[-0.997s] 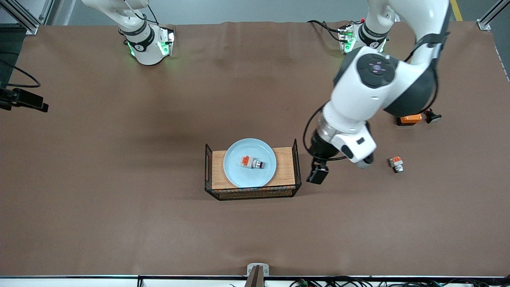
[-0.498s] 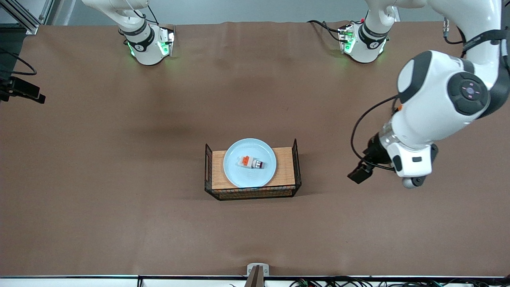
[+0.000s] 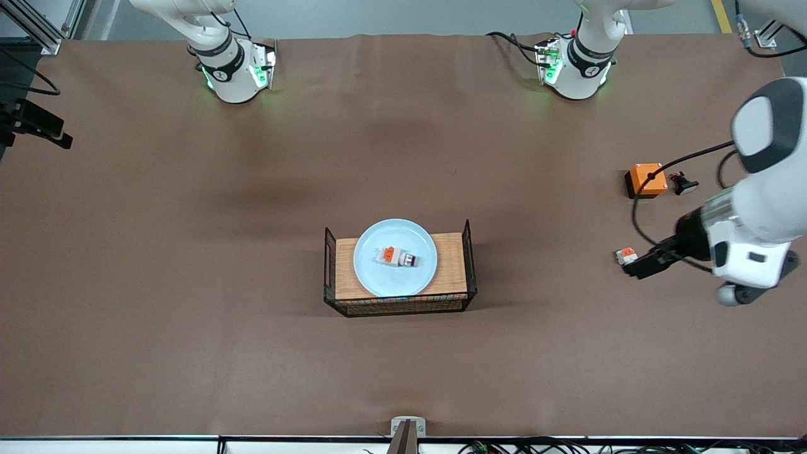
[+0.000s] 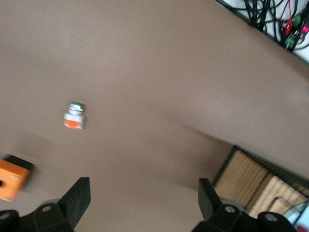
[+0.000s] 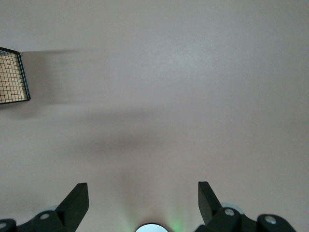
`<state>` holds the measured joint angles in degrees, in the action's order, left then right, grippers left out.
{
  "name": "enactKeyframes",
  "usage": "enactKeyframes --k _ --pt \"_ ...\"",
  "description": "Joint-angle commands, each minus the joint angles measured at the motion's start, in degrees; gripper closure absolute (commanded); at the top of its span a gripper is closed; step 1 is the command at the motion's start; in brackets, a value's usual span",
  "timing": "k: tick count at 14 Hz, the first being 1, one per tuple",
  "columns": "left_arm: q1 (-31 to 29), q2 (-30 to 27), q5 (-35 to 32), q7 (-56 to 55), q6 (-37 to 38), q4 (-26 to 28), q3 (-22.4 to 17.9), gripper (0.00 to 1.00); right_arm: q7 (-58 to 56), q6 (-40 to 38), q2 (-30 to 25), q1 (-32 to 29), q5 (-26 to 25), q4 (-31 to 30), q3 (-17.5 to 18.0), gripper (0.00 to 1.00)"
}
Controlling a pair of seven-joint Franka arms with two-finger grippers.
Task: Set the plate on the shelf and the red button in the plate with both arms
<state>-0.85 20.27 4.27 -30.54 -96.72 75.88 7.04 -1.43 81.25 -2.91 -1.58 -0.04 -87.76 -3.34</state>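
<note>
The pale blue plate lies on a wooden tray with black wire ends in the middle of the table. The red button lies on the plate, orange block at one end and red cap at the other. My left gripper hangs open over bare table toward the left arm's end. In the left wrist view the left gripper has nothing between its fingers. My right gripper is open and empty over bare table. In the front view the right gripper is at the table's edge at the right arm's end.
A small white-and-orange part lies right by the left gripper and shows again as the white-and-orange part. An orange box and a small black piece lie farther from the front camera. The tray's wire end shows in the right wrist view.
The left arm has swung from beside the wire tray toward the left arm's end of the table, uncovering the orange box. The right gripper has drifted slightly toward the bases. Plate and button have not moved.
</note>
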Motion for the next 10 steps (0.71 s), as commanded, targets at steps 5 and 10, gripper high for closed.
enactKeyframes --k 5,10 --pt "-5.39 -14.01 0.12 17.26 -1.8 17.09 0.25 0.01 0.03 0.58 -2.98 -0.53 0.57 -2.41 -0.09 0.0" --pt "-6.01 -17.37 0.12 18.68 -5.15 21.33 0.17 0.01 -0.85 2.33 -3.51 -0.71 1.1 -3.9 -0.09 0.0"
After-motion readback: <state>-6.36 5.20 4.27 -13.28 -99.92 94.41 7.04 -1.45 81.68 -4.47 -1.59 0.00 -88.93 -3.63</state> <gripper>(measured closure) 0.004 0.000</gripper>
